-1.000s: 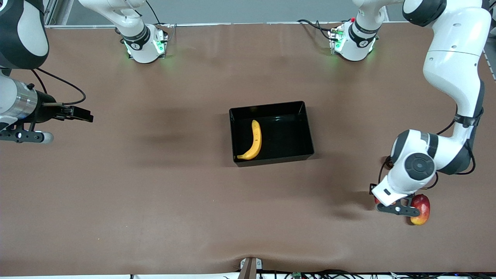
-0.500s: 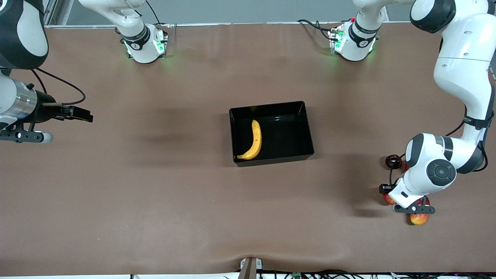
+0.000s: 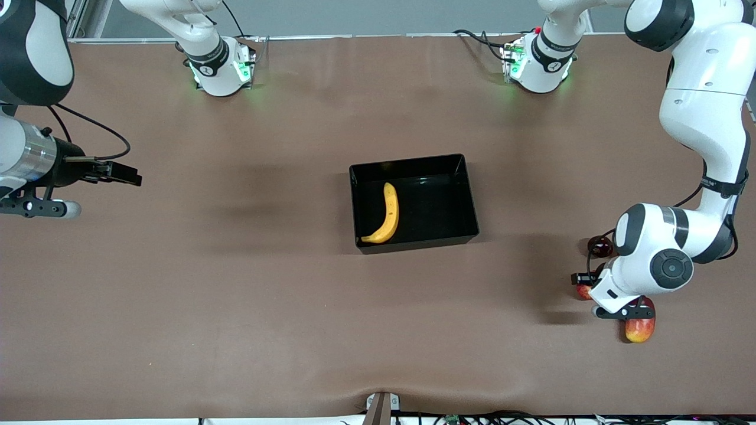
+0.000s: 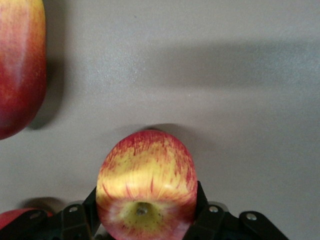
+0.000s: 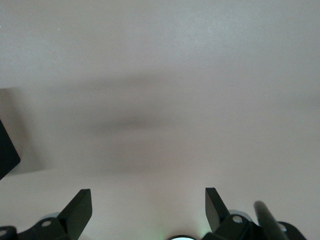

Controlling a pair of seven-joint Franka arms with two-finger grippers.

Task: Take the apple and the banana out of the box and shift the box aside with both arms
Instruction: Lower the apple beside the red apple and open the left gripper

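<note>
Two black fingers (image 4: 202, 212) of the left gripper (image 4: 145, 220) press the sides of the apple (image 4: 146, 184), its stem end toward the wrist camera, set down on the brown table (image 3: 236, 307), its shadow on the cloth beneath; in the front view only a red sliver of it shows at about eight o'clock from the wrist. Just beside it lies the mango (image 3: 640, 323), at five o'clock from the wrist; a small dark-red fruit (image 3: 599, 245) sits at eleven o'clock, farther from the front camera. Toward the table's middle stands the box (image 3: 469, 195), the banana (image 3: 387, 213) lying inside it. Over the right arm's end of the table, the right gripper (image 5: 149, 207) waits with jaws spread wide and empty.
</note>
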